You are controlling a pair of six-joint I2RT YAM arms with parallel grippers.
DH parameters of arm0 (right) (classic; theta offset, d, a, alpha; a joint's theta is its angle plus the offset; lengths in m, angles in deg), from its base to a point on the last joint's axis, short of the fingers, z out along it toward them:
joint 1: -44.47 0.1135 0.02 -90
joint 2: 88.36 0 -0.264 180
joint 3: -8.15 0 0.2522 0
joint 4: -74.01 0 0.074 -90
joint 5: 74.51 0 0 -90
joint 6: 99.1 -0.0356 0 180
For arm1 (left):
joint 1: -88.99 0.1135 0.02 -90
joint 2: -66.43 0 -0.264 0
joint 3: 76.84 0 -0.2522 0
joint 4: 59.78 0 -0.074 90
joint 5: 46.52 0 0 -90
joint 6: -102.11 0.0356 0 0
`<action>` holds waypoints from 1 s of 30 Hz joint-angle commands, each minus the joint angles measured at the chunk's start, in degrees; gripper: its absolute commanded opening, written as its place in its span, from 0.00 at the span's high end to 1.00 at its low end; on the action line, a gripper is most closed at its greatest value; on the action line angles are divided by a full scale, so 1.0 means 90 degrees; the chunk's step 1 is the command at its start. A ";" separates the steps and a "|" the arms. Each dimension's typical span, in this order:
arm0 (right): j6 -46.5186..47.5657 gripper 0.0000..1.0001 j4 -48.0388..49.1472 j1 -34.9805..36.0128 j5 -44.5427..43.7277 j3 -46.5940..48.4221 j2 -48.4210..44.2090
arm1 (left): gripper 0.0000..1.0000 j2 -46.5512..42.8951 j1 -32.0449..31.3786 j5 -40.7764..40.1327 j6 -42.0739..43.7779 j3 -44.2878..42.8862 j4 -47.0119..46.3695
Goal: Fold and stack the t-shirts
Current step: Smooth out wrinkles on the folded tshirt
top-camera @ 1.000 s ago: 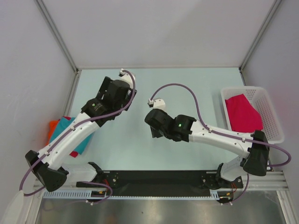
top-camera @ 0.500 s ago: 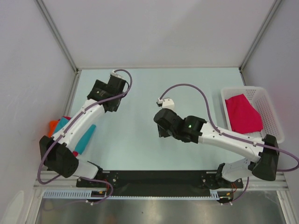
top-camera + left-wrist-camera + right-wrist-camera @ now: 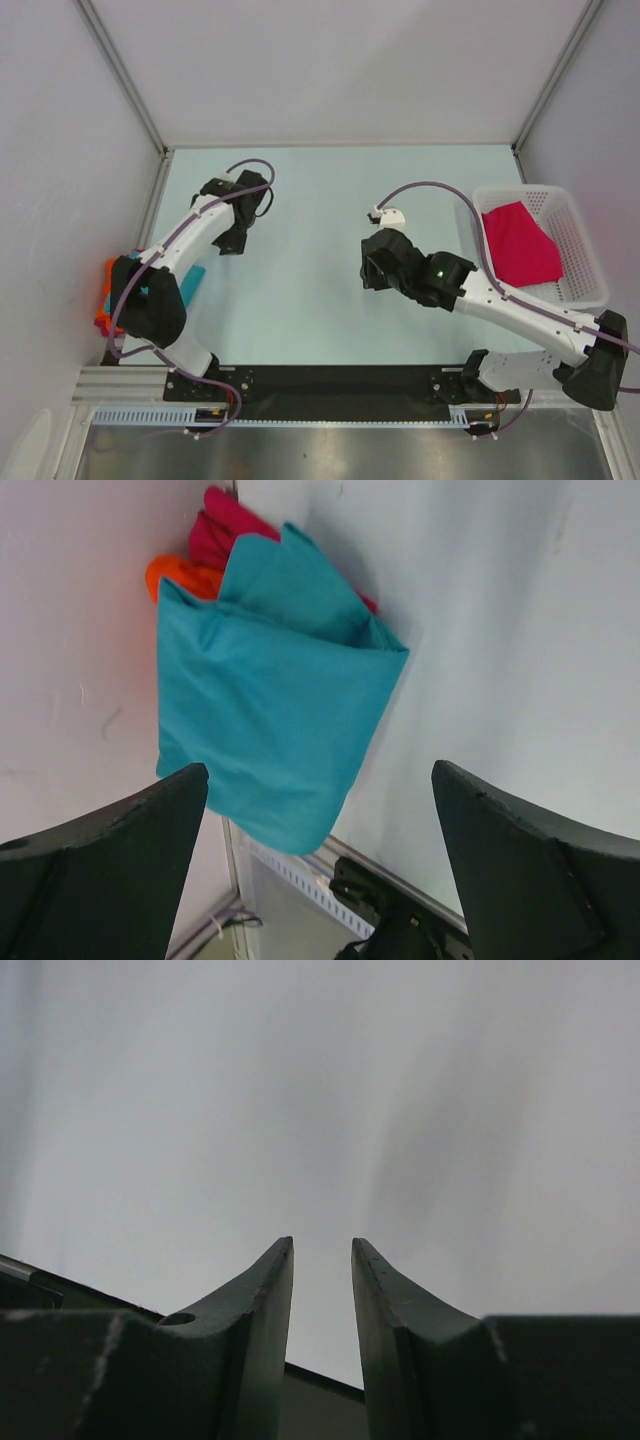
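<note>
At the tabletop's (image 3: 320, 190) left edge, a folded teal t-shirt (image 3: 270, 720) lies over an orange t-shirt (image 3: 180, 578) and a red-pink t-shirt (image 3: 225, 525). A magenta t-shirt (image 3: 518, 243) sits in the basket (image 3: 588, 262). The left pincer (image 3: 315, 780) gapes wide and empty; the right pincer (image 3: 322, 1245) is narrowly parted and empty.

From above, the left arm (image 3: 185, 235) covers most of the stacked t-shirts (image 3: 104, 295) (only orange, teal and red-pink slivers show). At the left wrist, the teal t-shirt (image 3: 270, 720) hides nearly all of the orange t-shirt (image 3: 180, 577) and the magenta-pink t-shirt (image 3: 225, 525) beneath it.
</note>
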 commanded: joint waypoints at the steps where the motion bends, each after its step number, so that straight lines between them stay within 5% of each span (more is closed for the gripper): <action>1: 0.0120 0.64 0.0354 -0.0174 0.0221 -0.0227 -0.0412 | 0.01 0.0175 0.0315 -0.0104 -0.1121 0.0106 0.0943; 22: 0.0559 0.64 0.0598 -0.1668 0.1286 -0.1107 -0.1604 | 0.00 0.2459 -0.0406 0.0558 -0.0331 -0.1192 0.1335; 30: 0.0755 0.64 0.0862 -0.2118 0.1823 -0.1292 -0.1438 | 0.00 0.2315 -0.0457 0.1535 -0.0350 -0.1143 0.1276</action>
